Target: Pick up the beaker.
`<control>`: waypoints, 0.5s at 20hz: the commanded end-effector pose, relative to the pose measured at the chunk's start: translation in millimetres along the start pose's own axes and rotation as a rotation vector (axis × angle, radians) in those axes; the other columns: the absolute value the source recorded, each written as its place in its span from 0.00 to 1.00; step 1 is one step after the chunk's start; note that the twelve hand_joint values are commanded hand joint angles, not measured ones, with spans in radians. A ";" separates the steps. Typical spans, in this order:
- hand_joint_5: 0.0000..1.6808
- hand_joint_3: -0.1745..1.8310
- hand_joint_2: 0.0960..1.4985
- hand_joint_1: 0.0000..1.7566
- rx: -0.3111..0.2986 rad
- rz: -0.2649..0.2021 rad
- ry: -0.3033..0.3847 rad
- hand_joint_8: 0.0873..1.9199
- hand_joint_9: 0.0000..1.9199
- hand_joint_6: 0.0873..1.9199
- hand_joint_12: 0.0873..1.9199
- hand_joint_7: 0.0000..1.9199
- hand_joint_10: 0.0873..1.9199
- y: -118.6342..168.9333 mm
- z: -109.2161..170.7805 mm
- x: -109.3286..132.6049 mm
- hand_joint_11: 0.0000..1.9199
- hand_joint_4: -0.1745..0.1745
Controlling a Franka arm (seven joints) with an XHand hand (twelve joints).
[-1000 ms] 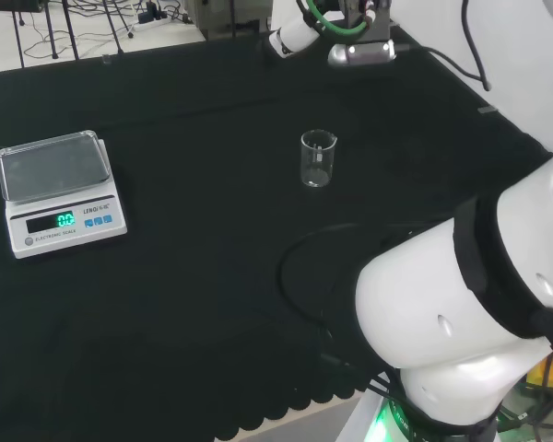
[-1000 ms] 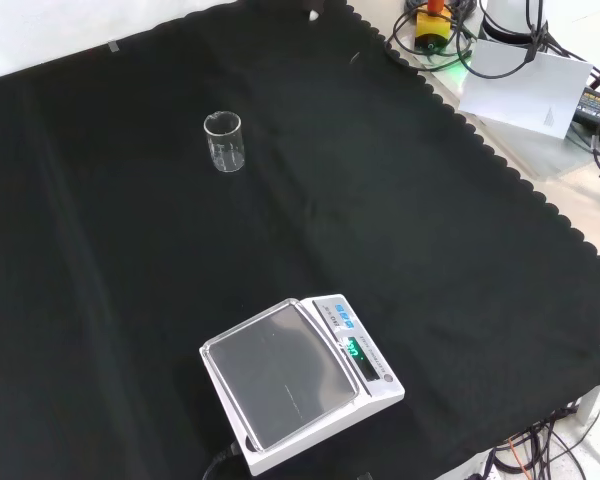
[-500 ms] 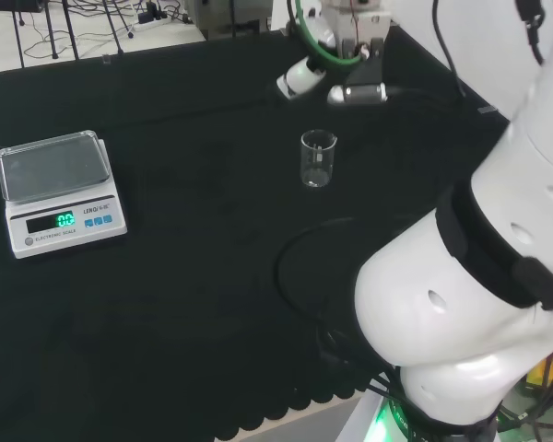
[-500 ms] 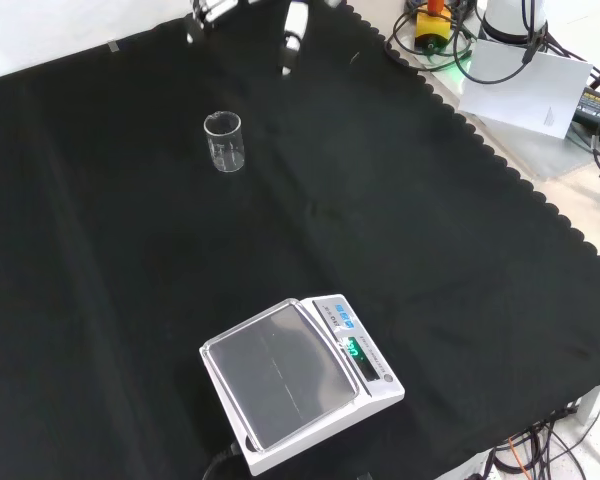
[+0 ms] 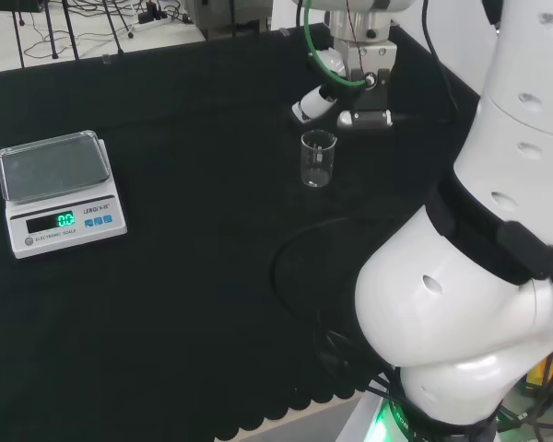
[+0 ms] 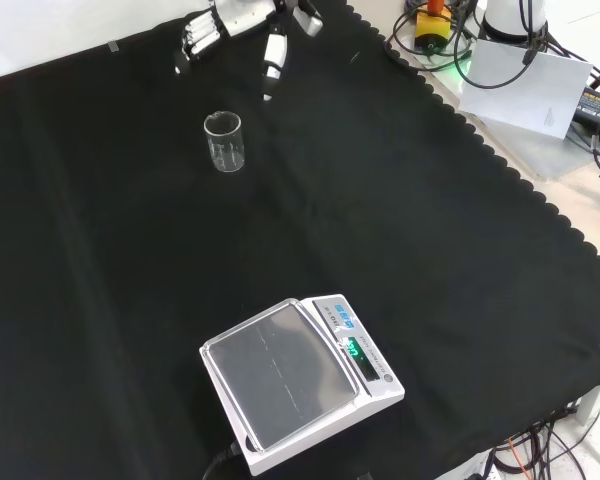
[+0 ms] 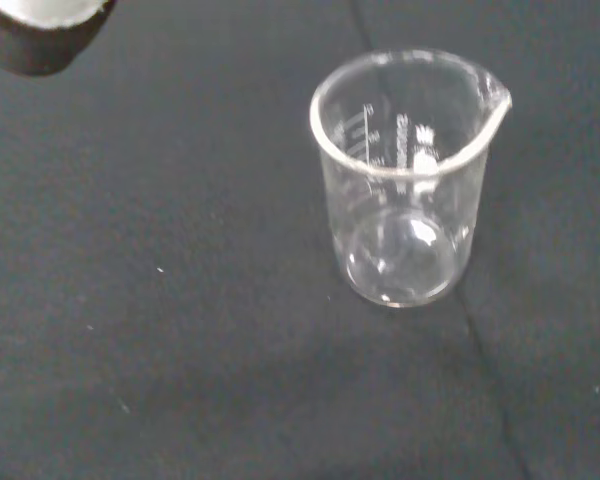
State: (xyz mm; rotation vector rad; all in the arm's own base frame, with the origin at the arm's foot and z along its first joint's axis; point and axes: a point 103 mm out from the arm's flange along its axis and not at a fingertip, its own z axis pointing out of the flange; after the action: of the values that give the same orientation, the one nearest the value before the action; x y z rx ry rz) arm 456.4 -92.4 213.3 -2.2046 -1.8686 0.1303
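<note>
Taking the front view from near to far, with the beaker as the landmark: nearest the camera, well apart from the beaker, a white scale (image 6: 298, 382) sits on the black cloth of the bench (image 6: 460, 230), its pan bare. Farther off stands the beaker (image 6: 224, 141), a clear glass vessel, upright on the cloth. The wrist view shows it looking empty, its spout and printed graduations plain. Beyond the beaker, higher in this view, hangs the hand (image 6: 242, 22), its fingers spread wide with nothing between them; the thumb reaches down just beside the beaker's far right without touching it.

The change is the hand's approach. 1 second ago the front view showed no more than a scrap of white at the top edge; half a second ago the fingers had just entered; now the hand has come down close behind the beaker. In the head view it has likewise dropped from the bench's far edge to just beyond the beaker's rim. The beaker and the scale have not shifted.

This reads as the reach still under way: the grasp itself has not begun, and the hand probably needs to descend a good way more before the fingers close round the glass.
</note>
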 end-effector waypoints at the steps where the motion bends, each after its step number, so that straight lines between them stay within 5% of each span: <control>1: 0.05 0.20 0.45 0.38 0.051 -0.010 0.066 0.31 0.04 0.00 0.49 0.01 0.41 37.6 60.7 -6.9 0.00 0.56; 10: 0.03 0.20 0.45 0.38 0.092 0.001 0.085 0.31 0.04 0.00 0.47 0.00 0.41 58.9 92.8 -10.3 0.00 0.57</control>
State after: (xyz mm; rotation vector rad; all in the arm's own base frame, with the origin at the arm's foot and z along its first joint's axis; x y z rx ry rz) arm 475.1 -97.6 126.2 -2.1239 -1.7908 0.1506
